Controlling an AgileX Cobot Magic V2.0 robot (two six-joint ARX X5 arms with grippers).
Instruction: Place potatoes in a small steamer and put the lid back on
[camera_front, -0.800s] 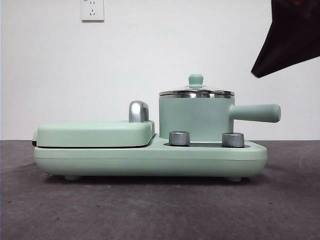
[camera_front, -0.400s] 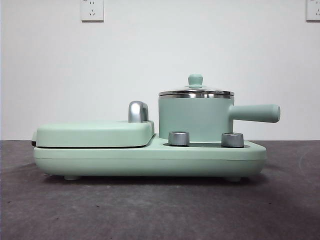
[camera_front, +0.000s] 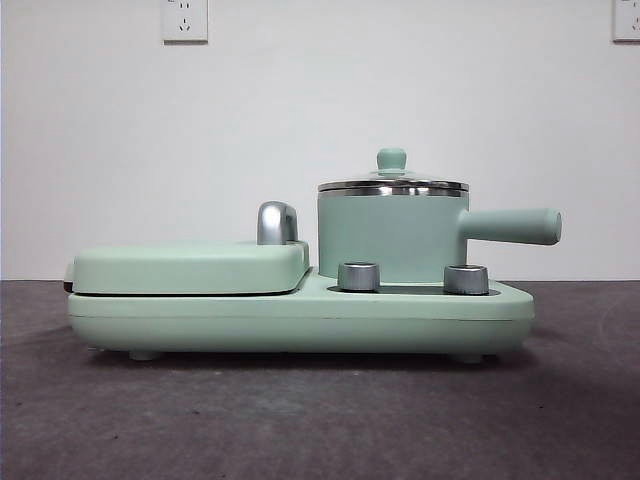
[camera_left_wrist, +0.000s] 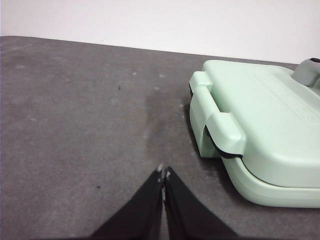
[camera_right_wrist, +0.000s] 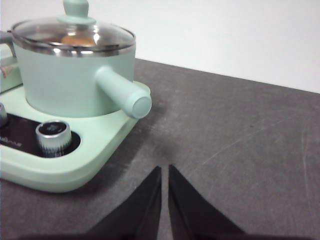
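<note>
Potato (camera_right_wrist: 76, 39) first: an orange-brown lump shows through the glass, sitting inside the small steamer (camera_front: 390, 238), so it looks loaded. The lid (camera_front: 392, 183) sits level on the steel rim, its mint knob upright on top, and I see no gap. By the look of things the task is as good as done.

The steamer stands on the hob end of the mint-green cooker base (camera_front: 300, 320), its straight side handle (camera_right_wrist: 122, 92) sticking out toward the right gripper (camera_right_wrist: 165, 172). That gripper hangs clear of it all, jaws nearly together with just a thin slit between them and nothing held, the handle tip ahead of the jaws and off to one side. Two steel dials (camera_front: 359, 276) sit in front of the pot.

On the far end, the left gripper (camera_left_wrist: 163, 175) has its jaws pressed together, empty, over bare dark table (camera_left_wrist: 75, 125); the closed griddle cover (camera_left_wrist: 270, 120) lies beside and ahead of its tips, untouched. Both arms look parked because nothing is left to carry.
</note>
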